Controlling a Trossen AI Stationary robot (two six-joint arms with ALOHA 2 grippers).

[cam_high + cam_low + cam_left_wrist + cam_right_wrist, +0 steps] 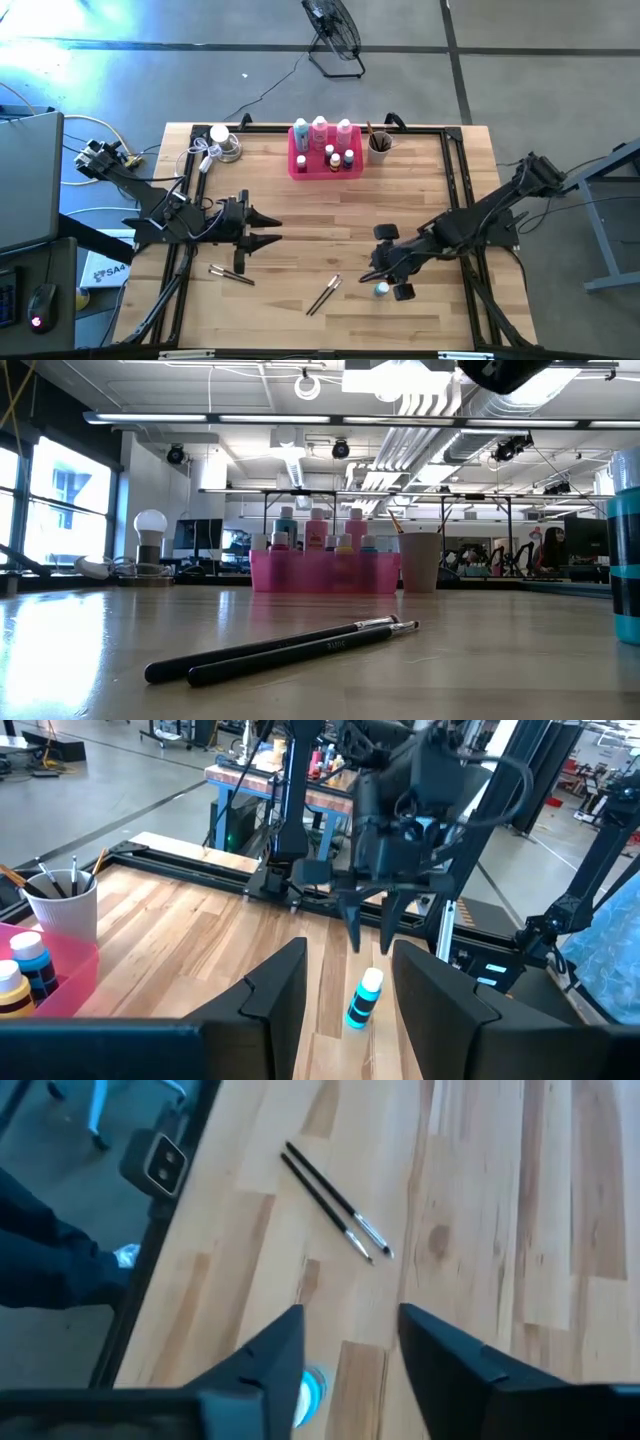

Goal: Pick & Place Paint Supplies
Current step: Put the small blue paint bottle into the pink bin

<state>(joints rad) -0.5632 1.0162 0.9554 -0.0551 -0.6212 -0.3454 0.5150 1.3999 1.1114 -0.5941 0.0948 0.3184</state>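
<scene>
A tiny teal bottle (381, 289) with a white cap stands upright on the table at the near right, also seen in the left wrist view (365, 998). My right gripper (371, 935) hangs open just above it, fingers slanting down, touching nothing; in its own wrist view the bottle's cap (312, 1388) shows beside one finger. Two thin dark paintbrushes (323, 295) lie side by side on the wood at near centre, and two more paintbrushes lie to their left. My left gripper (275, 230) waits open and level at mid-left.
A bright pink tray (325, 160) holding tall and tiny bottles sits at the far centre, with a pale cup (379, 145) of brushes at its right. A lamp bulb and cables (220, 140) lie at the far left. Black frame rails run along the table's sides.
</scene>
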